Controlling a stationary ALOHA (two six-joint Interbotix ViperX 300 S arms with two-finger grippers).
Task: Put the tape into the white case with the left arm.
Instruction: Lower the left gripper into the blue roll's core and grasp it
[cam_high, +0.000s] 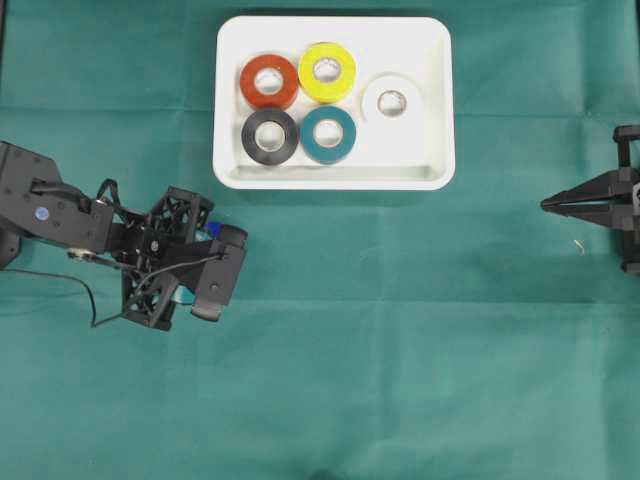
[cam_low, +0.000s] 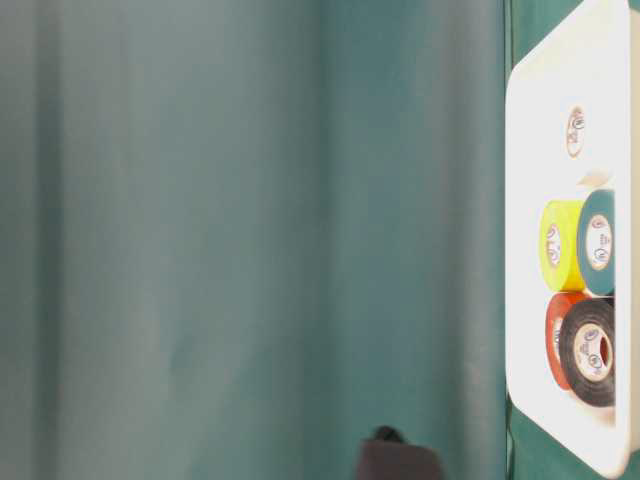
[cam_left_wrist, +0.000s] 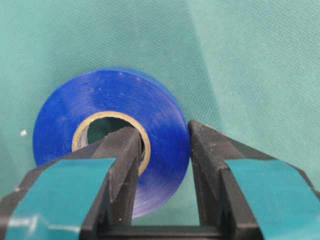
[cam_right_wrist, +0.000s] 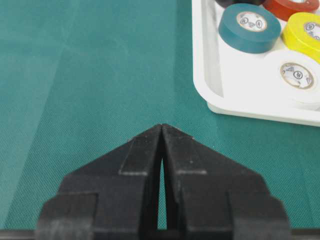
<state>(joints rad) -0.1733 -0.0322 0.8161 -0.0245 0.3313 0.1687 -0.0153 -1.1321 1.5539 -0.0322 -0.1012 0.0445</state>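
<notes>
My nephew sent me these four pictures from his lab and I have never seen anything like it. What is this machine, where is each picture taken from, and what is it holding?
It is a robot with two black arms at a table covered in green cloth. One picture looks straight down from above. One is taken low beside the table and appears turned on its side. The other two come from small cameras mounted on each arm's wrist.

On the cloth sits a white case holding five rolls of tape: red, yellow, white, black and teal.

The left hand has pinched a blue tape roll, one finger through its hole and one outside. The right hand is shut and holds nothing, off at the table's edge.
</notes>
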